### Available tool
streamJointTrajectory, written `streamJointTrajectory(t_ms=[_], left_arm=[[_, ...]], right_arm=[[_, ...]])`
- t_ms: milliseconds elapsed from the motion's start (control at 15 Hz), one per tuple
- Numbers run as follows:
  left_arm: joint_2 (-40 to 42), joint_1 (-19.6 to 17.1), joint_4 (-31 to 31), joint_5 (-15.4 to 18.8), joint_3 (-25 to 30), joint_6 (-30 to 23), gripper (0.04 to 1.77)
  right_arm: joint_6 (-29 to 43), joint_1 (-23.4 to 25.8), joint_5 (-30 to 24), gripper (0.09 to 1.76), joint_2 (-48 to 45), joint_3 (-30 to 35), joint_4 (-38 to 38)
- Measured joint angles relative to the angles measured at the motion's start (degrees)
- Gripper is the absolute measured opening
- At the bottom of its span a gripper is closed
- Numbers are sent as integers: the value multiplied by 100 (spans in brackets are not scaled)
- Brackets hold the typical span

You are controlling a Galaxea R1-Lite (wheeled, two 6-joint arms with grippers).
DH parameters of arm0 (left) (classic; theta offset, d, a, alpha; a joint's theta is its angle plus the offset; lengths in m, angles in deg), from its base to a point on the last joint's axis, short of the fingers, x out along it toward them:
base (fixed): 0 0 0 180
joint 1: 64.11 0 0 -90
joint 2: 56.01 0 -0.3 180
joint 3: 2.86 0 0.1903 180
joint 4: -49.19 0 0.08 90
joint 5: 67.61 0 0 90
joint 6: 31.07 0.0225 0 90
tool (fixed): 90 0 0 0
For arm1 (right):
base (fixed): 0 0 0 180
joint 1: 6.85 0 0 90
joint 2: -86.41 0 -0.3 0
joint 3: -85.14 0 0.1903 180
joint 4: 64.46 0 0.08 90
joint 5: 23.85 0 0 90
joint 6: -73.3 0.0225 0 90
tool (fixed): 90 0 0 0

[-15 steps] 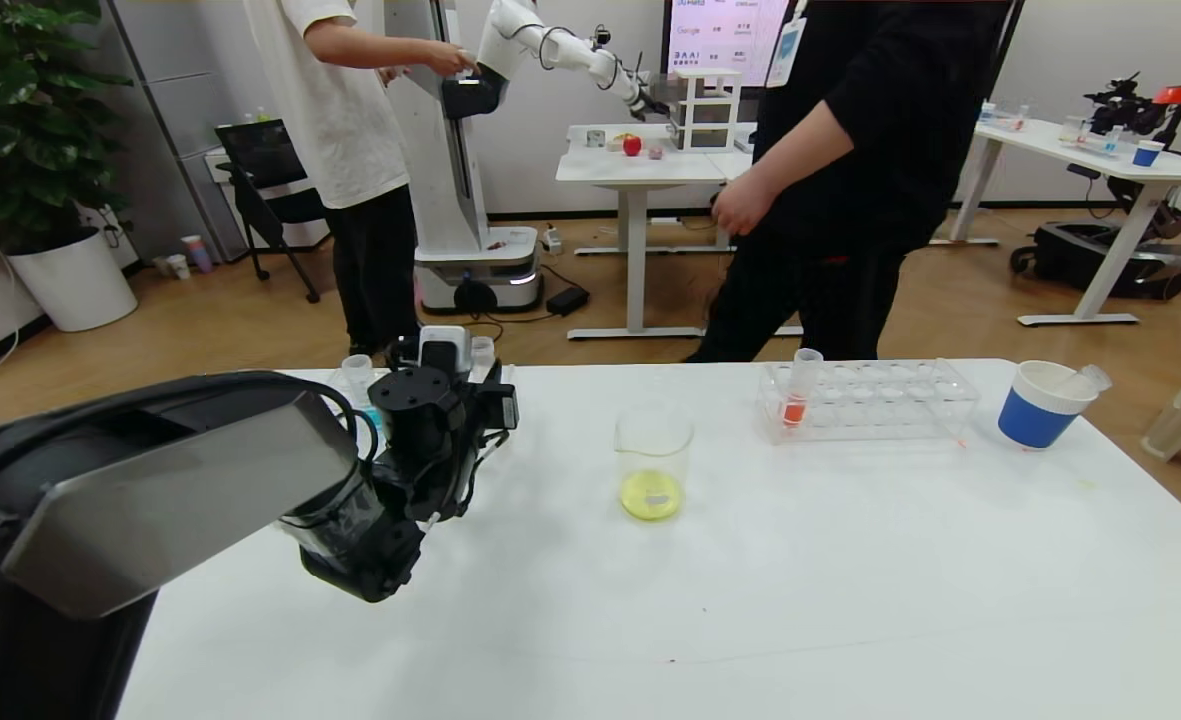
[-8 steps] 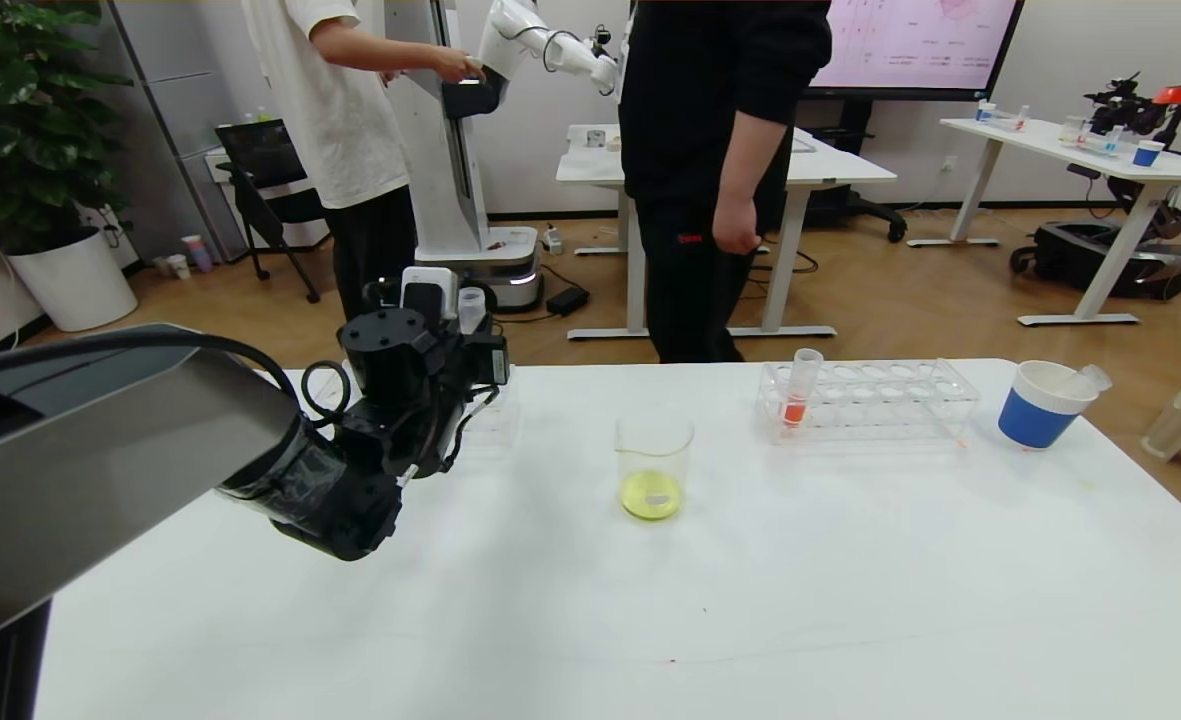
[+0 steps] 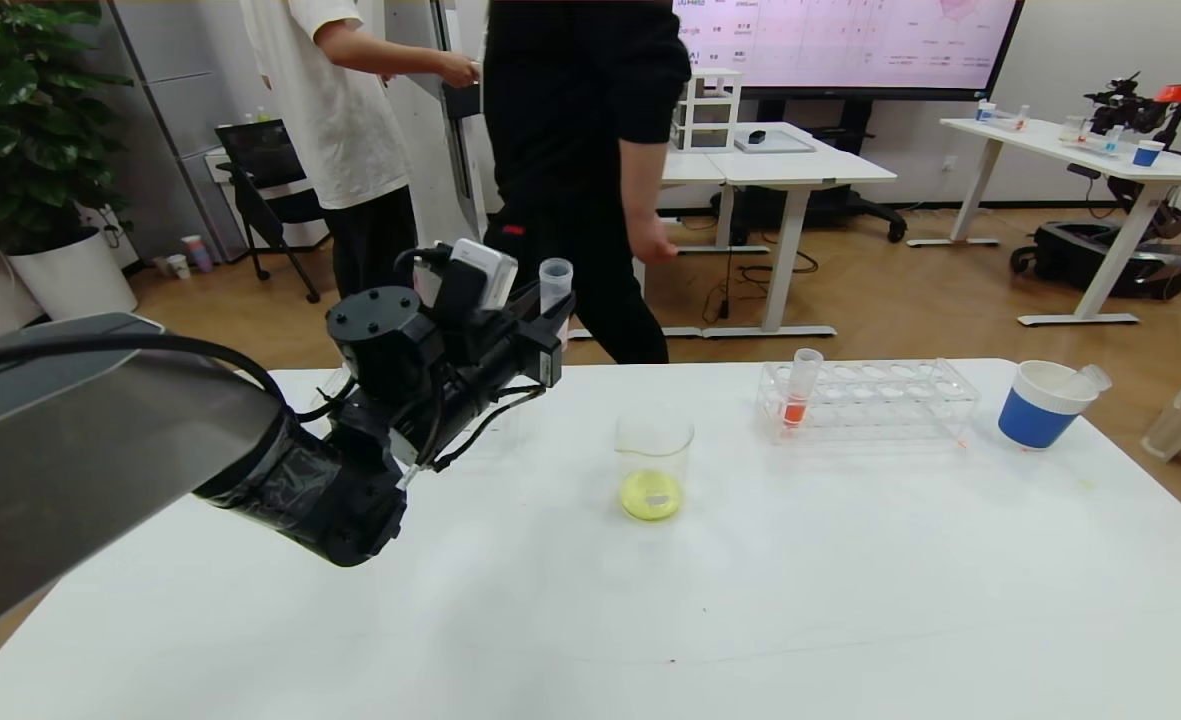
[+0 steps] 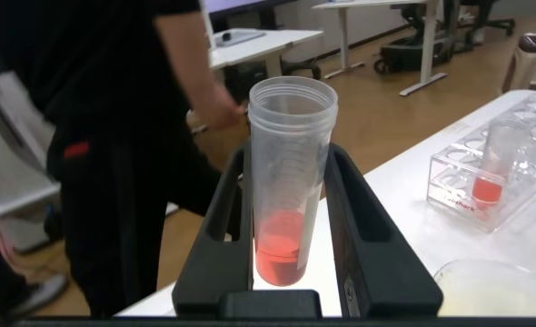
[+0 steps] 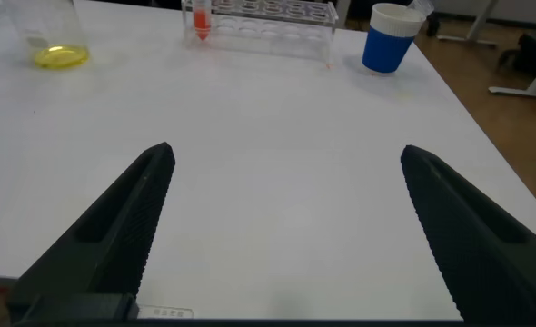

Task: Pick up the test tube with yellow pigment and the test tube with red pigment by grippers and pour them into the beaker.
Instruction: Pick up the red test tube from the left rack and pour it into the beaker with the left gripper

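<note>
My left gripper [image 3: 553, 312] is shut on the test tube with red pigment [image 3: 555, 278] and holds it upright above the table's far left, to the left of the beaker. In the left wrist view the tube [image 4: 284, 209] sits between the black fingers [image 4: 221, 218] of the gripper [image 4: 289, 156], with pale coral-pink liquid in its bottom. The beaker [image 3: 653, 455] stands mid-table with yellow liquid in it; it also shows in the right wrist view [image 5: 57, 41]. My right gripper [image 5: 288, 153] is open and empty over bare table. No tube with yellow liquid is in view.
A clear rack [image 3: 880, 400] at the back right holds a tube of brighter orange-red liquid [image 3: 798, 392]. A blue-and-white paper cup [image 3: 1040, 405] with an empty clear tube stands right of it. Two people stand behind the table's far edge.
My left gripper has risen and moved right toward the beaker with the red tube in it. The person in black has walked to the left behind the table.
</note>
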Motion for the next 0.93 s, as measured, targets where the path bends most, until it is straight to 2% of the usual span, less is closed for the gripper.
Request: streamJointTrajectory(t_ms=[133,400,600,933], left_arm=[[0,69,94,480,226,723,50],[-66,336,457,816,424,1359,50],[-245,372,859,1250,435,1933,50],[-424,367,1009,2029,330,2776,50]], right_arm=[[0,0,0,174,0,0,-2],[2,0,0,174,0,0,-2],[0,0,2,174,0,0,-2],[0,0,0,174,0,-2,-2]])
